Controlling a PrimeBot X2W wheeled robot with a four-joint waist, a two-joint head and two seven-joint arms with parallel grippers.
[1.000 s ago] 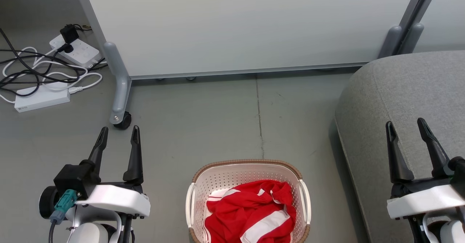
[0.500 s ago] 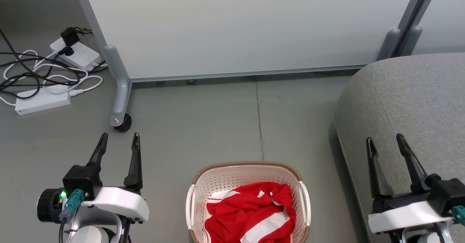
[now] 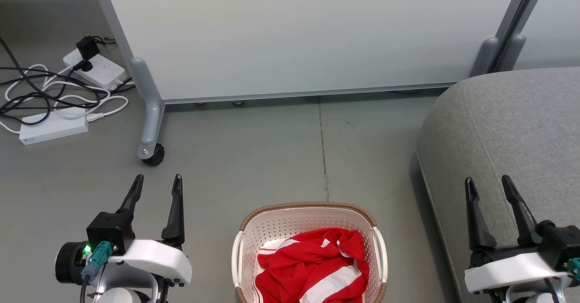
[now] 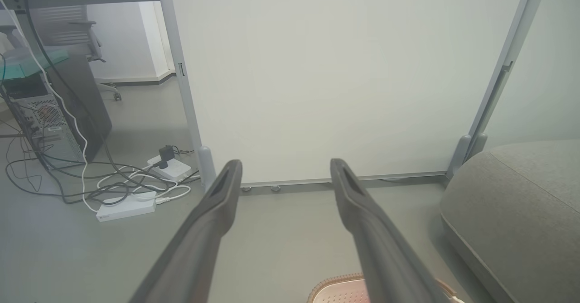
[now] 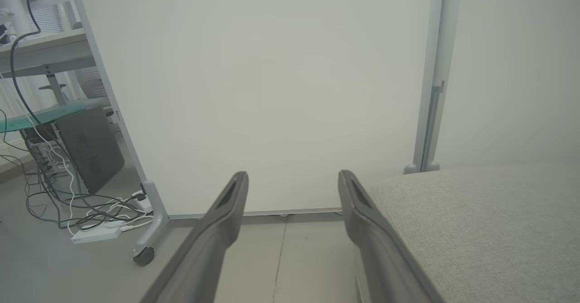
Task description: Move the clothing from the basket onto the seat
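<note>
Left gripper [image 3: 157,179]: fingers spread, nothing between them, hovering over bare floor [image 3: 253,149]. Right gripper [image 3: 488,180]: fingers likewise parted and empty, hanging above the near edge of the seat [image 3: 512,122]. Basket [image 3: 308,205]: on the floor between the two grippers, inboard of each and nearer the robot than their fingertips. Clothing [image 3: 312,266]: red with white bands, heaped inside the basket; none lies on the seat, so the transfer appears not yet begun. The basket sits close beside the seat, likely to keep the carry short. Both grippers stand wide of it, probably a ready stance that leaves the heap unobstructed. Partition panel [image 3: 294,31]: ahead of both grippers. Power strips and cables [image 3: 59,94]: ahead and left of the left gripper, well apart.
</note>
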